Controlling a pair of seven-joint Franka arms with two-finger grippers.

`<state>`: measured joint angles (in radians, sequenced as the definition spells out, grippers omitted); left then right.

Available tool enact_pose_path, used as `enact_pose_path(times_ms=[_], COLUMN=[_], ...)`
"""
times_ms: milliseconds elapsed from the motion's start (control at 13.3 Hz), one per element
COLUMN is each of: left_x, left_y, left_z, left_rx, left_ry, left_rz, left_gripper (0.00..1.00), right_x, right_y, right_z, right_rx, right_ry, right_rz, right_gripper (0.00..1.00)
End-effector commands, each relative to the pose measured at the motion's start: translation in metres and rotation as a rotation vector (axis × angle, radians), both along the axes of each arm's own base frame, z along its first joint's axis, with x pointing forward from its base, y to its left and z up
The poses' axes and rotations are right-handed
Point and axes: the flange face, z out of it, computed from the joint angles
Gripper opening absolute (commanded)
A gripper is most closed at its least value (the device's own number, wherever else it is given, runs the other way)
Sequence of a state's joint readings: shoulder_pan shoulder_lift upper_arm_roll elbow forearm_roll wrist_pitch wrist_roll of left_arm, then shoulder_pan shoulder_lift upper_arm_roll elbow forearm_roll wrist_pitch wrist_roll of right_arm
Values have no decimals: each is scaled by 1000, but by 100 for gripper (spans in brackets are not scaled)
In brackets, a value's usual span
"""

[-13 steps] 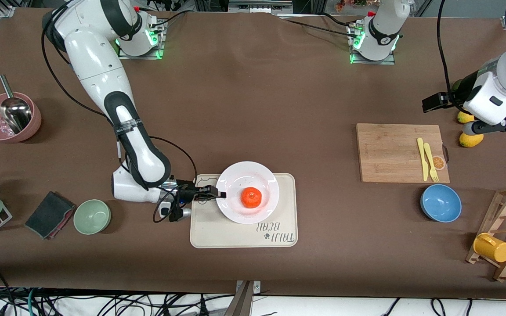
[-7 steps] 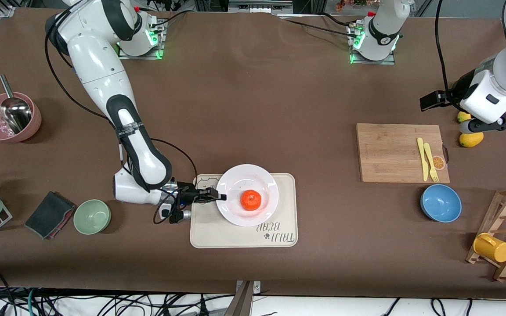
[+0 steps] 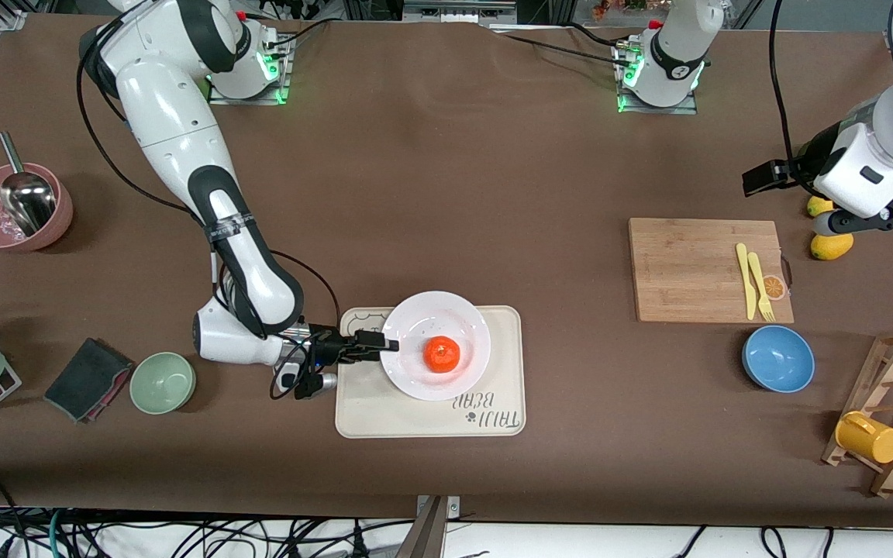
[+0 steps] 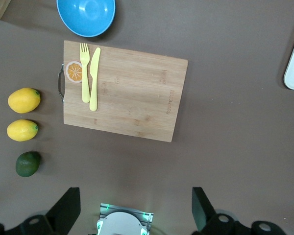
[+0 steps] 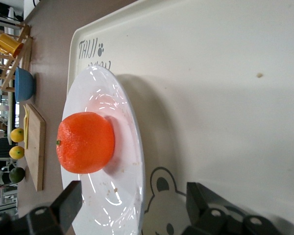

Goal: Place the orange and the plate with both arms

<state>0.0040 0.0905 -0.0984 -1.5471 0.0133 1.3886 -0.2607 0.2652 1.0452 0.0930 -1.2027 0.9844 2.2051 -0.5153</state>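
Plate and orange both set down on the tray; placing looks done, only the withdrawal left.

On the brown desk [image 3: 446, 194] the cream bear-printed tray [image 3: 415, 415] carries the white plate [image 3: 466, 322], which lies flat with the orange [image 3: 442, 353] at its middle. The right pincer [image 3: 386, 344] sits low at the plate's rim toward the right arm's end, jaws spread, one either side of the rim and gripping nothing. The left pincer [image 3: 873, 225] waits released and empty, high over the desk by the lemons [image 3: 831, 246], beside the cutting board [image 3: 694, 267].
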Motion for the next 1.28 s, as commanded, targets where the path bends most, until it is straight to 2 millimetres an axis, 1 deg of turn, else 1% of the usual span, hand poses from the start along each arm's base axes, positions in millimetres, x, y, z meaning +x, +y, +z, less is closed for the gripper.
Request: enact_pose_path(times_ms=[0, 150, 301, 376, 601, 752, 827, 902, 977, 1052, 1127, 1203], left_x=[-8, -8, -8, -8, -8, -8, -8, -8, -8, -8, -8, -8], left_y=[2, 2, 2, 2, 0, 1, 1, 1, 1, 1, 1, 1], left_z=[4, 5, 5, 4, 4, 4, 4, 4, 4, 4, 4, 4], left_rx=[-31, -31, -31, -31, -37, -37, -37, -37, -37, -37, -37, -37], left_ry=[4, 4, 2, 5, 6, 6, 6, 6, 6, 6, 6, 6], left_rz=[4, 4, 4, 4, 3, 5, 5, 5, 5, 5, 5, 5], left_gripper=[100, 100, 100, 100, 100, 100, 100, 100, 100, 100, 100, 100], right_x=[4, 2, 0, -2, -10, -14, -18, -23, -28, -34, -39, -47], right_y=[2, 8, 8, 6, -14, -44, -62, -79, -90, -92, -98, -107], right_z=[31, 51, 84, 106, 153, 188, 208, 235, 262, 289, 312, 330], right_rx=[-97, -145, -251, -332, -567, -740, -825, -881, -911, -927, -931, -939], right_ry=[9, -4, -4, -2, -8, 13, 47, 78, 76, 44, 19, 25], right_rz=[23, 65, 113, 146, 243, 254, 221, 163, 135, 121, 107, 90], right_gripper=[100, 100, 100, 100, 100, 100, 100, 100, 100, 100, 100, 100])
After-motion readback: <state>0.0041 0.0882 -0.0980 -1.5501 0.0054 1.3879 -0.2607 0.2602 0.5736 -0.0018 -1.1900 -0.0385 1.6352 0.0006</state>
